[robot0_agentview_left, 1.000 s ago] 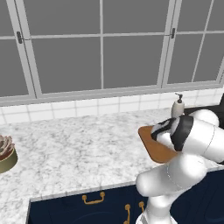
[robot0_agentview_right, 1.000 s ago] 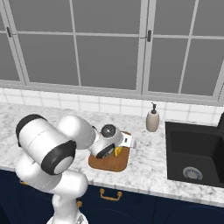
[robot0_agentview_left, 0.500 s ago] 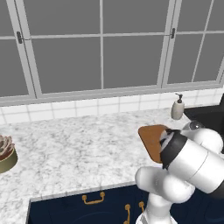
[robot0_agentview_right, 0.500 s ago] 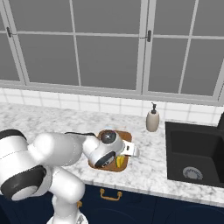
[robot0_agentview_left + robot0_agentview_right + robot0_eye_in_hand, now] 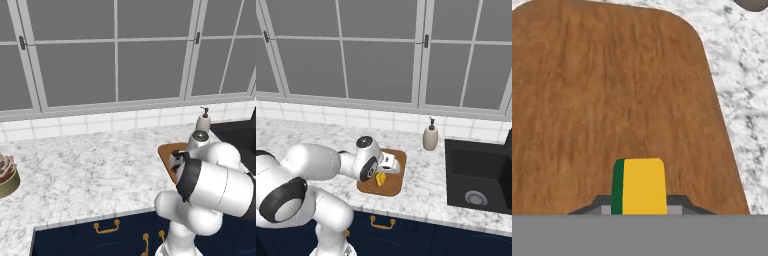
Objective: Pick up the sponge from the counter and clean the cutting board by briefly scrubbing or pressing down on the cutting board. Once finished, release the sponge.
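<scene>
One sponge (image 5: 638, 186) clamped in the closed pincer (image 5: 639, 205), low over the cutting board (image 5: 612, 100) on the marbled surface (image 5: 426, 185).

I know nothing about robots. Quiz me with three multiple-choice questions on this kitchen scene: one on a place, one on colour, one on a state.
1. Where is the cutting board?
A. in the sink
B. on the counter
C. on the windowsill

2. What colours is the sponge?
A. green and yellow
B. blue and white
C. all pink

3. What is the gripper doing?
A. hanging open
B. shut on the soap bottle
C. shut on the sponge

Answers: 1 B, the board lies on marbled stone left of the sink. 2 A, the hand view shows both layers. 3 C, the sponge sits between the fingertips over the board.
</scene>
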{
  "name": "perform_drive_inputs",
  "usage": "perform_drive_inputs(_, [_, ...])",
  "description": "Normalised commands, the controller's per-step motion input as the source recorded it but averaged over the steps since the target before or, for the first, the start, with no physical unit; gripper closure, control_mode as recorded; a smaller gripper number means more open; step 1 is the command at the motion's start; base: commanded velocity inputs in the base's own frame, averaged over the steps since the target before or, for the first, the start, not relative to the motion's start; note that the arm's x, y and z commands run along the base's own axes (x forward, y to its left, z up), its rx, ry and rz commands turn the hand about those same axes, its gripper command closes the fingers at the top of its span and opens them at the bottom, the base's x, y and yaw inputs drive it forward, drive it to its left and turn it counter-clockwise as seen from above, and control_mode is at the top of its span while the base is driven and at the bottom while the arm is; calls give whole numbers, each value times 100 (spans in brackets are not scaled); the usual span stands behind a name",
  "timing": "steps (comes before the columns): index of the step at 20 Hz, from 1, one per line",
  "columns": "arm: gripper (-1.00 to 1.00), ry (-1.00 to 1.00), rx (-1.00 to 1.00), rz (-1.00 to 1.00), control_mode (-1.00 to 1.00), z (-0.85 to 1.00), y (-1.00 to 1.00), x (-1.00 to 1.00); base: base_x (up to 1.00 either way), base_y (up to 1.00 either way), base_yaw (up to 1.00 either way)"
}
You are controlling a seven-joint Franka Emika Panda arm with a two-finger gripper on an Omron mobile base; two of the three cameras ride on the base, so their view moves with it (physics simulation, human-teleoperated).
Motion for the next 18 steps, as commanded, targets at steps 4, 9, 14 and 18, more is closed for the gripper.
perform_drive_inputs(4, [100,1,12,0,-100,5,54,25,0,0,0])
perform_drive_inputs(9, [100,4,24,0,-100,35,44,47,0,0,0])
perform_drive_inputs(14, [100,0,15,0,-100,14,40,54,0,0,0])
perform_drive_inputs(18, [100,1,0,-1,-100,-3,12,11,0,0,0])
